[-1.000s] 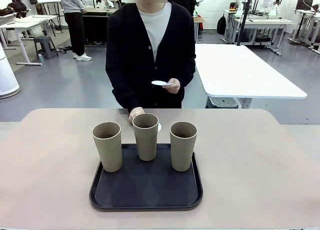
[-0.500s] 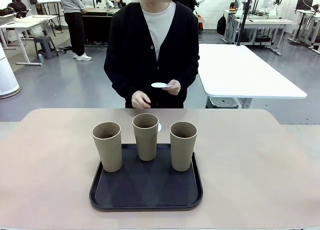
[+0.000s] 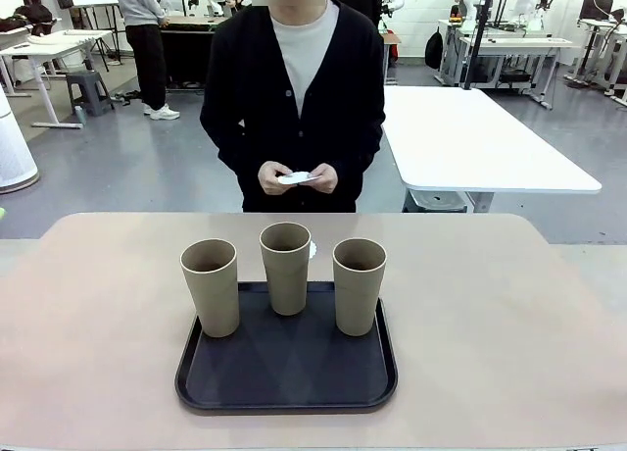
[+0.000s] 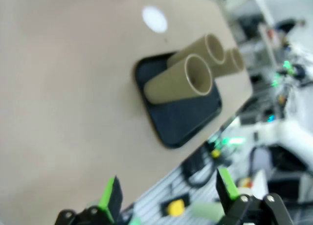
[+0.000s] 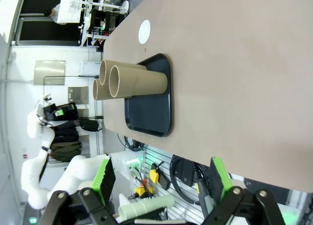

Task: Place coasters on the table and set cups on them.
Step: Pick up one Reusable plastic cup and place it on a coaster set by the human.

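Front view: cups on tray, coaster in hand

Three tall matte beige tumblers [image 3: 285, 265] stand on a black rounded-square tray [image 3: 284, 384] on the beige tabletop [image 3: 490, 314]. One white scalloped coaster [image 5: 144, 32] lies just behind the tray. The person's hands [image 3: 274, 179] hold a second coaster [image 3: 297, 177]. The left gripper [image 4: 167, 193] and right gripper [image 5: 161, 178] hover spread, empty.

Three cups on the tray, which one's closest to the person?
The middle cup: it stands at the tray's far edge, behind the left cup and right cup, which sit level nearer the robot.
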Robot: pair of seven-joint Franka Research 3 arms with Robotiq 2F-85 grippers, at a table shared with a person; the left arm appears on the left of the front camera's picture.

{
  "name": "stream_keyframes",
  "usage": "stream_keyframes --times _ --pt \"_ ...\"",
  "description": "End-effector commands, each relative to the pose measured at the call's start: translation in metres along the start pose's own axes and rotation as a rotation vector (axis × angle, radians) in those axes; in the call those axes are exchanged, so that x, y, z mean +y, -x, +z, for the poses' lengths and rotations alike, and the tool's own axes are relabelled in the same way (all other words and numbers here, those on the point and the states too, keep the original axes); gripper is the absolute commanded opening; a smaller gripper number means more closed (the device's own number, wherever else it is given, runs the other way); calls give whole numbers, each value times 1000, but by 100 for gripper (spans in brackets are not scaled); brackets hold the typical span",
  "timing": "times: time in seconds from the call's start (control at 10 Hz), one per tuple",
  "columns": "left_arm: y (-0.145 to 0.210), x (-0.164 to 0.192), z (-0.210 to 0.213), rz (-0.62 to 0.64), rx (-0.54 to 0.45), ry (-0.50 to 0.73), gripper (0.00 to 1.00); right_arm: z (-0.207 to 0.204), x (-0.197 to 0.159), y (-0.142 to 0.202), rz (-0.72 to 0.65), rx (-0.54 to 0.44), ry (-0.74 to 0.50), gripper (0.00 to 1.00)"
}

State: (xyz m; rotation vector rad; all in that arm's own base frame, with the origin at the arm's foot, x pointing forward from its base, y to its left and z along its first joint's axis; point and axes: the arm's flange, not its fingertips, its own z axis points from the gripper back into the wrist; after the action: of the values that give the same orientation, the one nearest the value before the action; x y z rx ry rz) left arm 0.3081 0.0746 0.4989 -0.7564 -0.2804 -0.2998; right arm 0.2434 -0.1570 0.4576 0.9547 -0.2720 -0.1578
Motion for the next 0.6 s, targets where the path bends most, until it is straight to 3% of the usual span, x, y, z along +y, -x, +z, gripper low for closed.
stream_keyframes --times 0.0,0.3,0.5 --pt "-48 -1 -7 -309 149 -27 100 0 -1 -1 13 -2 -19 100" --pt "-108 -41 -52 -563 355 -126 100 0 -1 -1 13 -2 -19 100" --pt "-131 -55 -83 -607 412 -204 100 0 -1 -1 13 -2 -19 100"
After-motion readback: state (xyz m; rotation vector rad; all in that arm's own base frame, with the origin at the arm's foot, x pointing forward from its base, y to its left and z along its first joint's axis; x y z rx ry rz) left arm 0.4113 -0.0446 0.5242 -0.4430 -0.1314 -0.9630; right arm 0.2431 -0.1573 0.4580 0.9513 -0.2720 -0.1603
